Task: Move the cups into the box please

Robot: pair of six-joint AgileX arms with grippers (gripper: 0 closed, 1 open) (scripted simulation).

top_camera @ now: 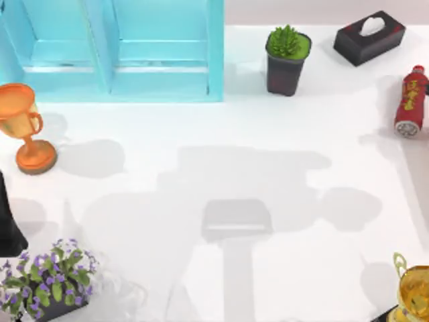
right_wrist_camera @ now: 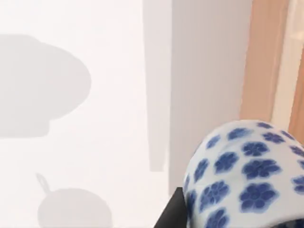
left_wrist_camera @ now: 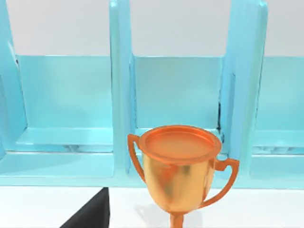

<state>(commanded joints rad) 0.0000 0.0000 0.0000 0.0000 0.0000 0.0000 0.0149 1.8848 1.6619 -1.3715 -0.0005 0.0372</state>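
A white cup with blue flowers [right_wrist_camera: 242, 175] sits very close in the right wrist view. My right gripper is shut on it, and a dark finger [right_wrist_camera: 170, 213] shows against its side. Pale table surface and its edge lie far below the cup. The box [top_camera: 216, 60] is turquoise with upright dividers and stands at the back left of the table. The left wrist view faces its compartments [left_wrist_camera: 121, 95] from low down. A dark part of my left arm [top_camera: 7, 225] shows at the left edge of the top view.
An orange trophy goblet [top_camera: 23, 127] stands in front of the box, close before the left wrist camera [left_wrist_camera: 178, 164]. A green potted plant [top_camera: 287, 59], black tissue box [top_camera: 370, 37] and red bottle [top_camera: 411, 100] line the back right. Purple flowers [top_camera: 50, 278] and a gold trophy [top_camera: 414, 290] fill the front corners.
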